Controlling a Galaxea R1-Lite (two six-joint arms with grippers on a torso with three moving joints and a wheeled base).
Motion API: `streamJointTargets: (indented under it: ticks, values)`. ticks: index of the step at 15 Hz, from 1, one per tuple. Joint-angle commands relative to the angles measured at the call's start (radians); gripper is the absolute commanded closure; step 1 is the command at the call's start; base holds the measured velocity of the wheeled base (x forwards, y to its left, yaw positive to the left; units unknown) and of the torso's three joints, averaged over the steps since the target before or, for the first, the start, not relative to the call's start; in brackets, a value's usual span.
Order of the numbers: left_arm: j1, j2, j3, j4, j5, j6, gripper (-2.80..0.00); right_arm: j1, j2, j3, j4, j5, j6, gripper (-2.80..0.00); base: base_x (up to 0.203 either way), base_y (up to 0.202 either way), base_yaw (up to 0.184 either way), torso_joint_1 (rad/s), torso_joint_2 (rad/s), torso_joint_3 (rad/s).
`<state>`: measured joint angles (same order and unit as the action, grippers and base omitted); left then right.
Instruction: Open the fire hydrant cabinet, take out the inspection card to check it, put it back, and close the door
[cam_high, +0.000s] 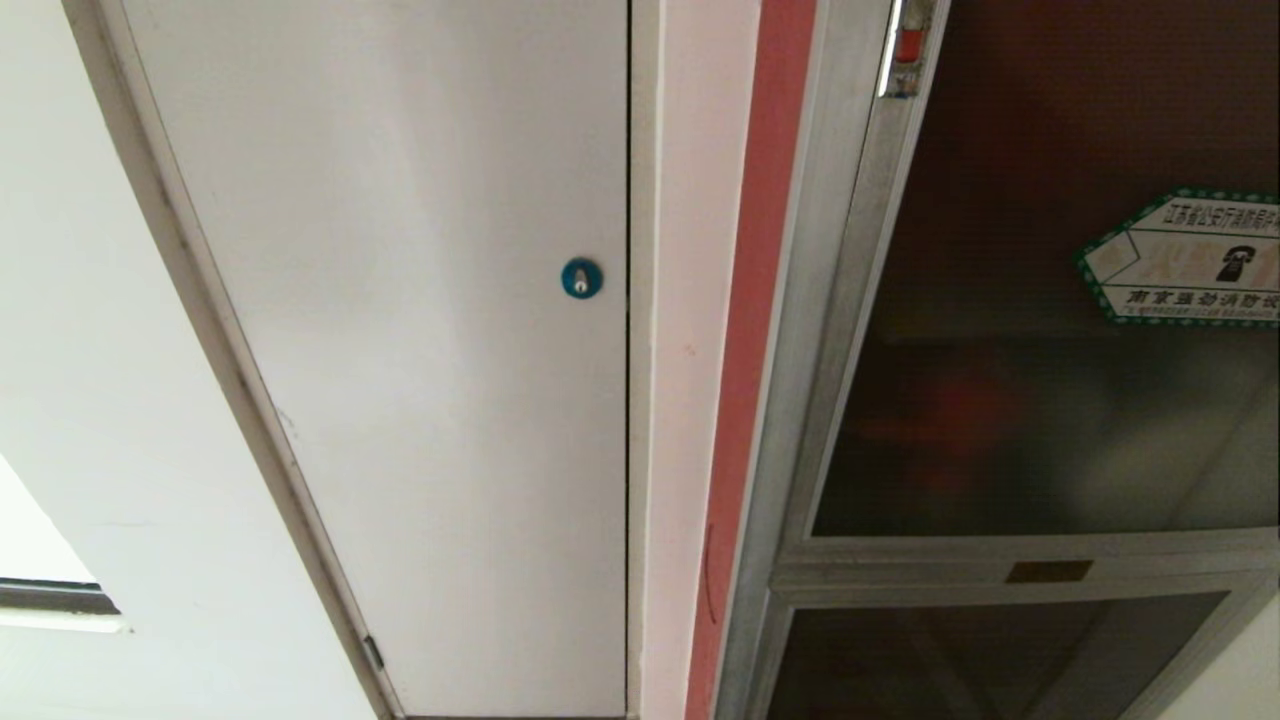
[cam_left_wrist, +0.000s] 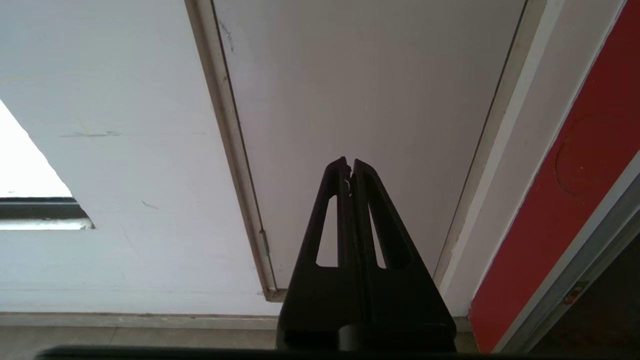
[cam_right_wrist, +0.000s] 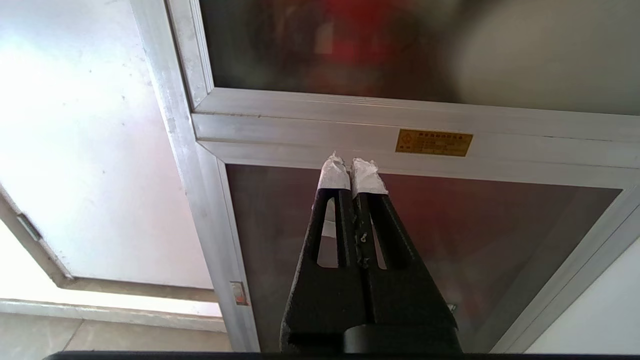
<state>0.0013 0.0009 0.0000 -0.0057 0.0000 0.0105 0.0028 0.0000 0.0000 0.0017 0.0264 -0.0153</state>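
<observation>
White-painted wall (cam_high: 90, 330) forms the backdrop, with the fire hydrant cabinet (cam_high: 800, 350) set into it at the right of the head view, framed in aluminium and bordered on its left by a red strip (cam_high: 755, 330). Its door (cam_high: 1040, 330), a dark frosted-glass panel, stands closed; blurred red shapes show faintly behind the glass. A small red latch (cam_high: 908, 45) sits on the door's left frame near the top, and a white hexagonal sticker (cam_high: 1185, 258) with a green border is fixed to the glass at the right edge of the view. Below the door a cross rail carries a small brass plate (cam_right_wrist: 433, 142), and beneath that lies a smaller lower glass panel (cam_right_wrist: 425, 240). The inspection card is not visible; the closed door hides the interior. Left of the cabinet is a plain white door (cam_high: 420, 330) with a blue round lock (cam_high: 581, 278). The right pincer (cam_right_wrist: 351, 172), its tips wrapped in white, is fully closed on nothing and points at the cross rail. The left pincer (cam_left_wrist: 349, 167) is likewise closed and empty, facing the white door.
</observation>
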Motion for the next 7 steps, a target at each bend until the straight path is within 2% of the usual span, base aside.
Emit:
streamJointTargets:
  ticks: [1, 7]
  values:
    - [0.0, 0.001, 0.002, -0.002, 0.0, 0.0, 0.0, 0.0, 0.002, 0.002, 0.0, 0.0, 0.001, 0.0, 0.0, 0.0, 0.0, 0.0, 0.0, 0.0]
    - [0.0, 0.001, 0.002, 0.001, 0.0, 0.0, 0.0, 0.0, 0.002, 0.002, 0.0, 0.0, -0.002, 0.0, 0.0, 0.0, 0.0, 0.0, 0.0, 0.0]
